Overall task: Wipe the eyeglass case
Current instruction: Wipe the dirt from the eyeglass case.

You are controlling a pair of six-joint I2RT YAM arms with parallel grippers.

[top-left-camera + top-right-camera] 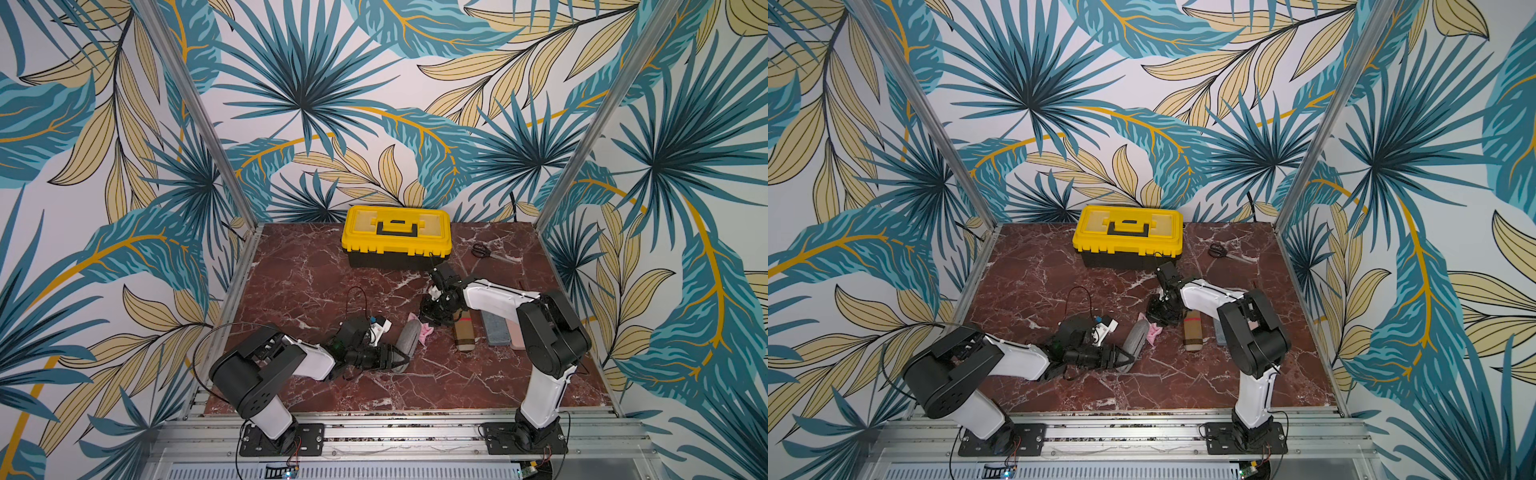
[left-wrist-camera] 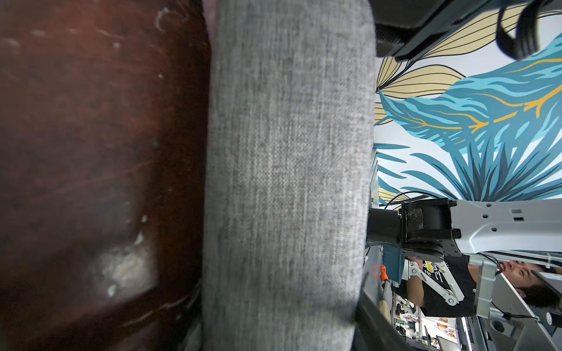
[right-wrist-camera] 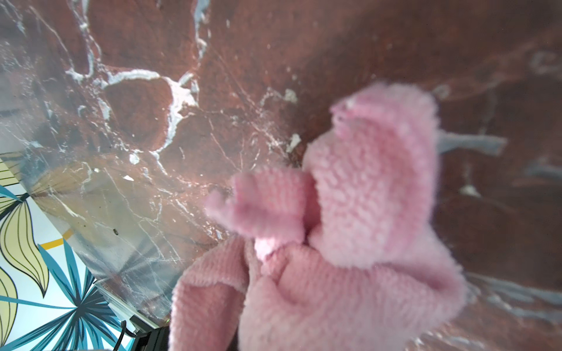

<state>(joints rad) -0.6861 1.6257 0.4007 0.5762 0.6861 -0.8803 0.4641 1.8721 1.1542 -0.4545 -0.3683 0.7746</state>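
Note:
A grey fabric eyeglass case (image 1: 409, 338) (image 1: 1136, 336) lies near the middle of the red marble table. My left gripper (image 1: 399, 359) (image 1: 1121, 357) is shut on its near end. The left wrist view is filled by the case (image 2: 286, 182), with a dark finger (image 2: 374, 322) on each side of it. A pink fluffy cloth (image 1: 424, 332) (image 1: 1153, 332) hangs against the case's far end. My right gripper (image 1: 434, 318) (image 1: 1160, 313) is shut on this cloth from above. The cloth (image 3: 349, 228) bunches out of the jaws in the right wrist view and hides them.
A yellow toolbox (image 1: 397, 237) stands at the back of the table, and scissors (image 1: 482, 250) lie to its right. A tan plaid case (image 1: 464, 334), a blue-grey case (image 1: 496, 328) and a pink case (image 1: 516, 332) lie side by side under my right arm.

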